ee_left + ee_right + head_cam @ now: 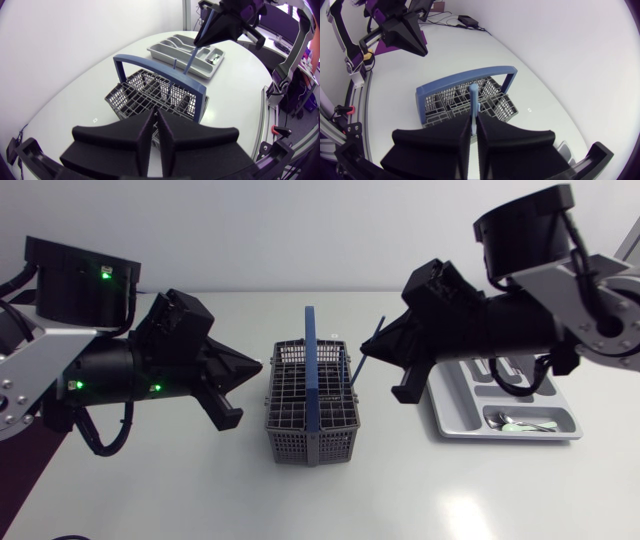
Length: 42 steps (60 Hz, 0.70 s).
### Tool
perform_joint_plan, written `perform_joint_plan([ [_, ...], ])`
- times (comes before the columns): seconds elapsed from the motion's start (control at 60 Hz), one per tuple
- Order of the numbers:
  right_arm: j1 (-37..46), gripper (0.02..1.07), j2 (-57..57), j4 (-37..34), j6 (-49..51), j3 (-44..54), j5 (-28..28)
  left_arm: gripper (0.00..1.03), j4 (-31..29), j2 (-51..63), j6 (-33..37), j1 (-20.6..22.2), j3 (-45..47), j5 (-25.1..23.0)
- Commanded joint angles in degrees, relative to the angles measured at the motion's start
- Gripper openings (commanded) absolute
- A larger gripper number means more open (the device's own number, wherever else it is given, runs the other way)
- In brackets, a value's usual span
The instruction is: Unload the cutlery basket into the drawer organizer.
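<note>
1. Right gripper (369, 352), centre-right of frame, is clenched on a blue utensil (356, 373). Its lower end hangs over the cutlery basket (300, 442) at centre.
2. Left gripper (255, 367), centre-left, fingers pressed together, empty.
3. Risk: the grip is thin and slanted, so the utensil may pivot or slip before reaching the drawer organizer (455, 408), right.

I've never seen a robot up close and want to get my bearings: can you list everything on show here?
cutlery basket: one, grey with a blue handle, mid-table between the arms
drawer organizer: one, grey, on the table under the right arm
cutlery pieces: pale, count unclear, in the organizer's compartments
blue utensil: one, held by the right gripper at the basket's side nearest the organizer
table: one, white
left gripper: one, black, shut and empty, beside the basket
right gripper: one, black, shut on the blue utensil
</note>
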State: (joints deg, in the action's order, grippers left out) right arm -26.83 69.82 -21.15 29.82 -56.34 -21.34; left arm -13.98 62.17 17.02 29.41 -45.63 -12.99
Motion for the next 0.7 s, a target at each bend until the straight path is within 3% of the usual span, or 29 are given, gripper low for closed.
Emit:
perform_joint_plan([
  [0.0, 1.17, 0.08, -2.06, -3.55, -1.08, -3.25, -0.89, 0.10, 0.27, -0.65, 0.65, 0.39, 1.77, 0.07],
  [0.333, 21.38, 0.08, 1.55, -21.22, 6.04, -12.04, -10.12, 0.10, -0.08, -1.26, 1.00, 1.35, 2.38, 0.16],
  [0.683, 32.89, 0.08, 16.57, -29.83, 12.28, -14.94, -9.51, 0.10, -0.17, -1.53, 1.00, 1.88, 2.82, 0.34],
])
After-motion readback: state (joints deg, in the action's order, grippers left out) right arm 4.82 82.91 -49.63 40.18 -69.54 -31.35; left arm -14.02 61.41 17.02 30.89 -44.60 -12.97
